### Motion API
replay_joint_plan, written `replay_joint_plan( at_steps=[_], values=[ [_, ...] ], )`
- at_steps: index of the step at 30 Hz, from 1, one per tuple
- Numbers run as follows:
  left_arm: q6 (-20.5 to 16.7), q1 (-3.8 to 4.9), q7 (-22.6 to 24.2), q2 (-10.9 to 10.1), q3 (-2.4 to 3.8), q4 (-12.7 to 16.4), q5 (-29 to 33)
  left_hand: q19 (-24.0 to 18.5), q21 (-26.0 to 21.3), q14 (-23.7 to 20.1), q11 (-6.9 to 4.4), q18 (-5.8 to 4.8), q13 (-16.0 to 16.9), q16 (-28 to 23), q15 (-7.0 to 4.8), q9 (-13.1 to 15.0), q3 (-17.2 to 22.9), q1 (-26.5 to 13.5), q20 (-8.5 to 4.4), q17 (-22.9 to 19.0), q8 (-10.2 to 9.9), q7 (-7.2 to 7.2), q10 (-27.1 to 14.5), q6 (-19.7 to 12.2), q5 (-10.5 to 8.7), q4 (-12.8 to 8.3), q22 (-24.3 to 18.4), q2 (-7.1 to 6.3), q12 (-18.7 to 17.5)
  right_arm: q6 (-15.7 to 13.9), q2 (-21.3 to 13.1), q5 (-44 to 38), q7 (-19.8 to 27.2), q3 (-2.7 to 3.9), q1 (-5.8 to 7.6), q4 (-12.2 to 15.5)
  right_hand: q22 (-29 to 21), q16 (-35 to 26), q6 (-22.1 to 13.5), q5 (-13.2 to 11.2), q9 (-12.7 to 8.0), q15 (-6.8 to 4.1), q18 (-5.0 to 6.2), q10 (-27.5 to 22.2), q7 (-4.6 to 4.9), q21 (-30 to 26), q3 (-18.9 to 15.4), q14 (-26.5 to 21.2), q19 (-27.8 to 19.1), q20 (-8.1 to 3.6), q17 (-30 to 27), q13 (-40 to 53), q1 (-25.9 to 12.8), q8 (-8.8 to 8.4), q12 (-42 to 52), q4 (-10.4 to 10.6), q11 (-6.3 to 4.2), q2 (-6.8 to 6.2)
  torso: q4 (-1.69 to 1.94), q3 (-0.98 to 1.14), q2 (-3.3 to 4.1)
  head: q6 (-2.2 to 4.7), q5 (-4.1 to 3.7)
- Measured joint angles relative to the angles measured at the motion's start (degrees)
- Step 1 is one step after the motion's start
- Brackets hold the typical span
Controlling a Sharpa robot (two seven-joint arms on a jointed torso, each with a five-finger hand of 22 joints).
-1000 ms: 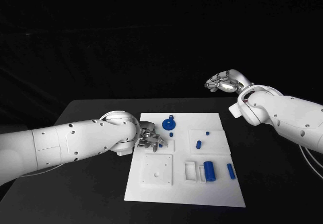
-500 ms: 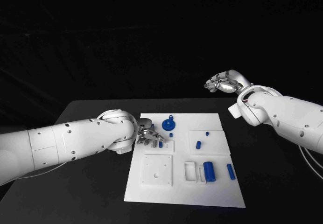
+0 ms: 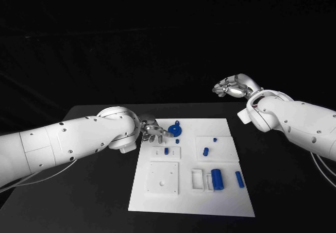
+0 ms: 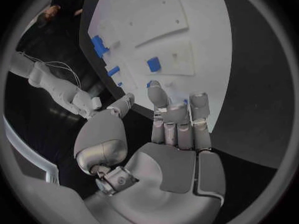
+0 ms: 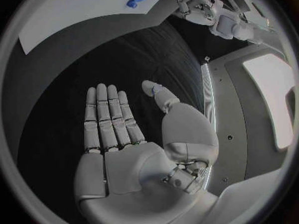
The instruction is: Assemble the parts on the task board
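Left robot hand lifted off small blue part, now apart.

Both arms are chunky glossy white shells dotted with small dark screws; left hand and right hand are silver metal, thin pale cables trailing underneath.

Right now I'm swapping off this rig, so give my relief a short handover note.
Left hand: open, holds nothing, hovering over the task board's far left edge, beside the blue round part.
Right hand: open and flat, raised beyond the table's far edge.
Done: a small blue peg stands in the small plate near the left hand.
Left: the blue cylinder and blue bar lie loose on the board.
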Motion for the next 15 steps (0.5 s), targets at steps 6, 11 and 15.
replay_joint_plan(
  at_steps=[6, 11, 15],
  values=[
    [0.03, 0.59, 0.13, 0.36, 0.17, -4.11, 1.45, -0.81, -0.75, -0.28, 0.40, 0.00, -0.34, -1.10, 0.29, -0.60, -3.84, 3.23, 0.41, -0.33, -0.09, 0.33, -0.04, -0.52, 0.57, -2.93, -0.33, 4.43, -0.95, 0.00, 0.01, 0.12, 0.00, 0.00, 0.00, -0.13, 0.00, 0.00, 0.00, 0.00, 0.00, 0.00, 0.00, 0.00, 0.00, 0.00, 0.00, 0.00, 0.00, 0.00, 0.00, 0.00, 0.00, 0.00, 0.00, 0.00, 0.00, 0.00, 0.04, -0.04, 0.01, 0.35, 0.15],
    [0.03, 1.16, 0.59, 1.77, 0.59, -7.93, 2.66, -1.33, -1.45, -0.59, 0.80, 0.00, -0.73, -1.99, 0.59, -1.07, -4.29, 3.23, 0.51, -0.72, -0.48, 0.60, -0.44, -1.06, 0.57, -2.91, -0.68, 4.43, -1.77, -0.01, -0.04, 0.26, 0.00, 0.00, 0.00, -0.25, -0.01, 0.00, 0.00, 0.00, 0.01, 0.00, 0.00, 0.00, 0.00, 0.00, 0.00, 0.00, 0.00, 0.00, 0.00, 0.01, 0.00, 0.00, 0.00, 0.00, 0.00, 0.00, 0.02, -0.07, 0.06, 0.59, 0.26],
    [0.24, 1.70, 0.84, 2.82, 0.61, -10.72, 3.29, -1.33, -1.78, -1.01, 1.10, 0.00, -1.03, -2.81, 0.63, -1.32, -4.29, 3.58, 0.51, -0.97, -0.48, 0.83, -0.74, -1.43, 0.57, -2.92, -0.89, 4.08, -2.56, -0.03, -0.08, 0.34, 0.00, 0.00, 0.00, -0.22, -0.01, 0.00, 0.00, 0.00, -0.04, 0.00, 0.00, 0.00, 0.00, 0.00, 0.00, 0.00, 0.00, 0.00, 0.00, -0.04, 0.00, 0.00, -0.22, 0.00, 0.00, 0.00, 0.02, -0.05, 0.09, 0.70, 0.34]
  ],
)
